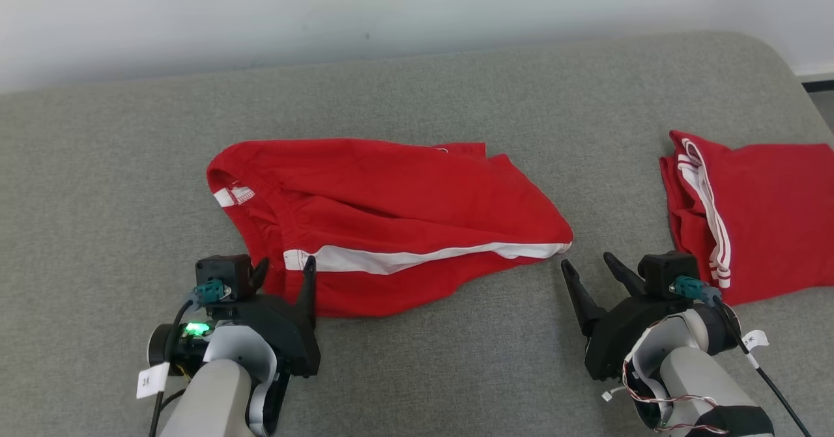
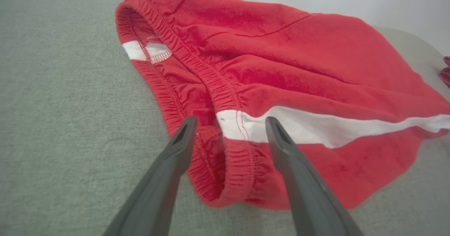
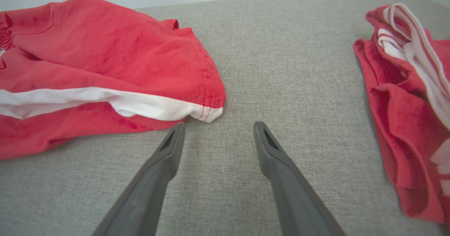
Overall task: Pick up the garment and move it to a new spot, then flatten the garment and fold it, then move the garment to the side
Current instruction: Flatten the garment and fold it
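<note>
The garment point(image 1: 391, 215) is a pair of red shorts with a white side stripe, lying rumpled on the grey padded surface point(image 1: 417, 98) at centre. My left gripper point(image 1: 285, 266) is open at its waistband end; in the left wrist view the elastic waistband point(image 2: 228, 158) sits between the spread fingers point(image 2: 177, 148), with my left gripper point(image 2: 230, 123) just above it. My right gripper point(image 1: 586, 261) is open just right of the leg hem point(image 3: 207, 111). In the right wrist view my right gripper point(image 3: 218, 127) stands over bare surface, its left finger close to the hem.
A second red garment with white stripes point(image 1: 749, 215) lies folded at the right edge of the surface, also at the right in the right wrist view point(image 3: 404, 106). A pale wall point(image 1: 391, 7) runs behind. Bare grey surface lies between the two garments.
</note>
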{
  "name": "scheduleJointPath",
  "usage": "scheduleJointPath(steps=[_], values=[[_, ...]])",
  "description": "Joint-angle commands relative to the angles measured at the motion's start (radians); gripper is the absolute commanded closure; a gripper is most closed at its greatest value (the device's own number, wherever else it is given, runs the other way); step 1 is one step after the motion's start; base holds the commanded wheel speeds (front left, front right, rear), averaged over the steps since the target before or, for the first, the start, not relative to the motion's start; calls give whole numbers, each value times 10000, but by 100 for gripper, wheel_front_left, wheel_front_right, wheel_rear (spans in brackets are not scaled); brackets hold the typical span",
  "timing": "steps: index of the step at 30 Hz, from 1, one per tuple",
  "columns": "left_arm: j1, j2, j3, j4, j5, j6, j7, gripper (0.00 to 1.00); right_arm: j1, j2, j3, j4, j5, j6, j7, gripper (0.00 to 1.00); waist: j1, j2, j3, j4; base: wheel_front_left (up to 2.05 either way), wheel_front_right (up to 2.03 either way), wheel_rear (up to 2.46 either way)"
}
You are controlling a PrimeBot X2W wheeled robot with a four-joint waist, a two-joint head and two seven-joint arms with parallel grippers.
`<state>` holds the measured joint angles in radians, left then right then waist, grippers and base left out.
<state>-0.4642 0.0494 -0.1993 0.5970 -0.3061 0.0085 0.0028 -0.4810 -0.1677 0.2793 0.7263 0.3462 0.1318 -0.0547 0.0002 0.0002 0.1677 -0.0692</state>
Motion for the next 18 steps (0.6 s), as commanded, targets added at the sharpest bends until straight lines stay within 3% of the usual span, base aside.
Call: scheduleJointPath(steps=[1,17,18], values=[[-206,40,-9,165,29,71,48,0,-139,-24,106,164,115,-26,-158,0,-2,-2,133,-103,0,0,0],[-705,37,-36,1155,-512,-239,247,0,-695,-132,794,1204,779,-26,-988,0,-2,-2,143,-199,0,0,0],[-797,36,-22,1285,-596,-244,285,6,-783,-145,902,1267,878,-26,-1068,0,-2,-2,184,-223,0,0,0]])
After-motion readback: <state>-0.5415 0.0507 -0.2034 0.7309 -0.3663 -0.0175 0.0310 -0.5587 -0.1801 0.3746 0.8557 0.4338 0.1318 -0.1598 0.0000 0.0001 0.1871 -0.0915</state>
